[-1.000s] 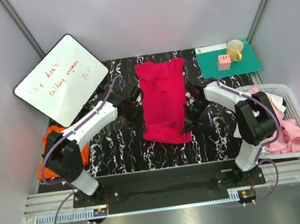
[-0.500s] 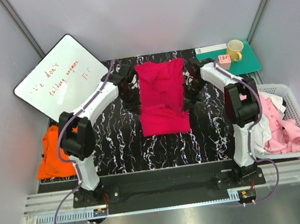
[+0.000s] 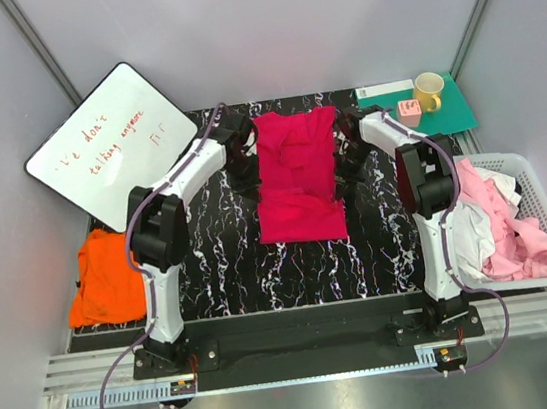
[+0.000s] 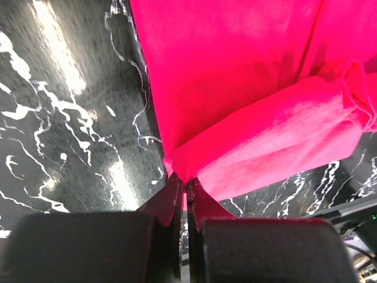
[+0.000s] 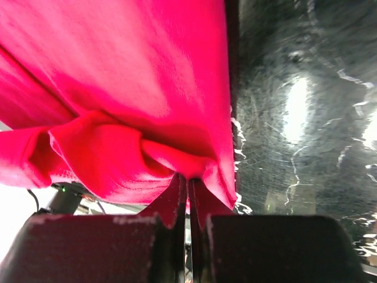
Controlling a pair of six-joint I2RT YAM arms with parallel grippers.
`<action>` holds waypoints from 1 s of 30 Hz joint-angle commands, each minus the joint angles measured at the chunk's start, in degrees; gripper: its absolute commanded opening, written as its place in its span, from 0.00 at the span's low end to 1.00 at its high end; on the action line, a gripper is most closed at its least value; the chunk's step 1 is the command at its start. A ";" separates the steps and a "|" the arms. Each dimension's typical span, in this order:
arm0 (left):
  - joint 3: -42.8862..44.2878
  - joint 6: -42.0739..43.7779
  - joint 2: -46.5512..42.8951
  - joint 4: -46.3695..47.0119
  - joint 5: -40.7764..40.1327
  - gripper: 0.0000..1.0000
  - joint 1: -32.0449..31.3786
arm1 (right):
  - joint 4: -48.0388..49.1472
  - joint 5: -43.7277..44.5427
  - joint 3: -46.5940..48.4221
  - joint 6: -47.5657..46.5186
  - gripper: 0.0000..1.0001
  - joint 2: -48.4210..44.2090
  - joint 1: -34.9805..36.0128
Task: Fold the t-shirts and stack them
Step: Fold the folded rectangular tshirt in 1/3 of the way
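Centre frame, the magenta shirt (image 3: 298, 186) lies folded narrow on the black marble table (image 3: 221, 262). The left claw (image 4: 185, 190) is clamped on its left edge, and the right claw (image 5: 188, 184) is pinched tight on its right edge. An orange shirt (image 3: 110, 278) sits lower left. A pink shirt (image 3: 531, 241) and a white shirt (image 3: 472, 239) fill the basket (image 3: 541, 279) lower right.
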 commanded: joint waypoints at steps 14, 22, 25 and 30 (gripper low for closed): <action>2.33 2.85 -3.89 0.67 -1.69 0.99 4.99 | 4.01 3.87 12.84 3.44 0.75 3.41 -1.72; -5.33 3.72 -11.63 2.52 0.25 0.99 5.08 | 12.80 7.30 7.13 3.45 1.00 -11.61 -1.63; -7.52 3.99 -11.99 3.04 0.60 0.99 5.08 | 13.25 5.12 3.27 2.14 1.00 -14.61 -1.72; -9.73 4.51 -12.69 3.31 0.86 0.94 5.08 | 14.65 -0.08 -8.07 1.60 0.31 -18.66 -1.63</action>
